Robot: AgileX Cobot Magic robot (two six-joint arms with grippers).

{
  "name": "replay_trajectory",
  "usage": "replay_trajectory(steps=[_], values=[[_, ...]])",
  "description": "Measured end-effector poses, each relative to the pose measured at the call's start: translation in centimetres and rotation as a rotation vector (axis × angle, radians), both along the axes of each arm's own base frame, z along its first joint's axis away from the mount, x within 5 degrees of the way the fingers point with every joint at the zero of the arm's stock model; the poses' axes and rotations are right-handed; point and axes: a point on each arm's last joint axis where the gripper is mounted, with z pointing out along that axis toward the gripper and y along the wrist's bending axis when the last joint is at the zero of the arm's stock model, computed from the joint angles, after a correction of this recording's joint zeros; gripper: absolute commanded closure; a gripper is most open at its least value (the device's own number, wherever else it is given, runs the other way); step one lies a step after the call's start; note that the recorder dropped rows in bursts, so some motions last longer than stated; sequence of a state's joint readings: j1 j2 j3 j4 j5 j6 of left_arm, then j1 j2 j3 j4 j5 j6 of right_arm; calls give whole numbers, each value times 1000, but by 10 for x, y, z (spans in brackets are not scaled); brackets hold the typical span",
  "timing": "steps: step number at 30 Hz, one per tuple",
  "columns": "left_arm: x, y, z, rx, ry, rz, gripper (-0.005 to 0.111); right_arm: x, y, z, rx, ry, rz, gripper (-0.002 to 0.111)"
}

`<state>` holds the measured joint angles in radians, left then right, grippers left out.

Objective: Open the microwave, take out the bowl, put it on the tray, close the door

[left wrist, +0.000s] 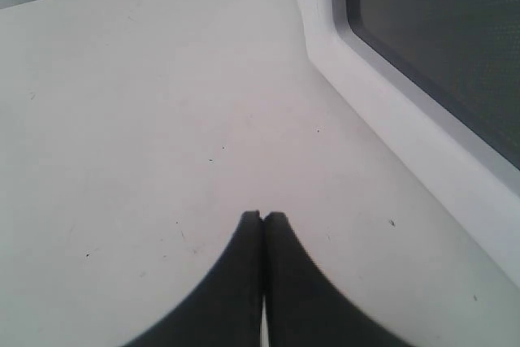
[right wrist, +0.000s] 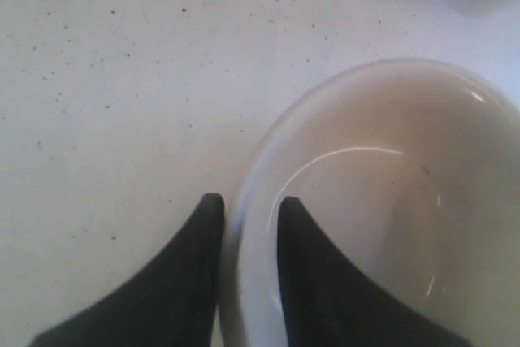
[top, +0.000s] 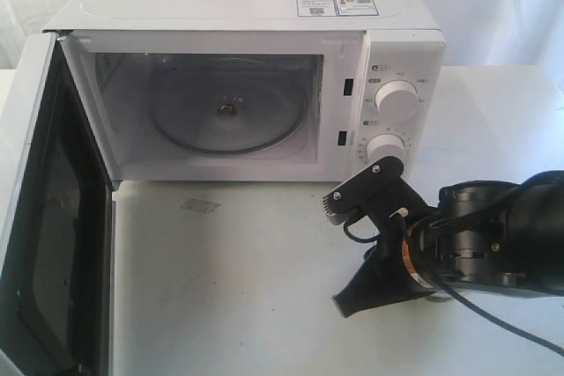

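Right gripper [right wrist: 248,205] jaws stand slightly parted astride the bowl [right wrist: 390,201] rim; a pinch cannot be told. The bowl sits on the table [right wrist: 106,79]. Left gripper [left wrist: 262,215] jaws are pressed together beside the open door [left wrist: 422,152]. The microwave [top: 238,6] stickers [top: 337,3] are unreadable.

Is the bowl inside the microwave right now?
No, the microwave cavity holds only the glass turntable; the bowl sits outside, at the right gripper.

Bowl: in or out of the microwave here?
Out. The microwave holds only its glass turntable; the right wrist view shows the bowl over the white tabletop, rim between the right gripper's jaws.
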<state>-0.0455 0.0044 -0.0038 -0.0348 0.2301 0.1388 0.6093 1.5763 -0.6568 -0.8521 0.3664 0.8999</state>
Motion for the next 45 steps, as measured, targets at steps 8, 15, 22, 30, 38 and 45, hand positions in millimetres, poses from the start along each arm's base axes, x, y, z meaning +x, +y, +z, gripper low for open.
replay_trajectory(steps=[8, 15, 22, 30, 38, 45], values=[[0, 0, 0, 0, 0, 0, 107, 1, 1, 7, 19, -25, 3, 68], [0, 0, 0, 0, 0, 0, 107, 1, 1, 42, 120, -95, -68, 68], [0, 0, 0, 0, 0, 0, 107, -23, -22, 104, 239, -175, -245, 108], [0, 0, 0, 0, 0, 0, 107, -70, -58, 147, 231, -197, -262, 108], [0, 0, 0, 0, 0, 0, 107, -104, -77, 163, 247, -197, -205, 108], [2, 1, 6, -4, -69, 7, 107, -113, -84, 170, 178, -246, -81, 108]])
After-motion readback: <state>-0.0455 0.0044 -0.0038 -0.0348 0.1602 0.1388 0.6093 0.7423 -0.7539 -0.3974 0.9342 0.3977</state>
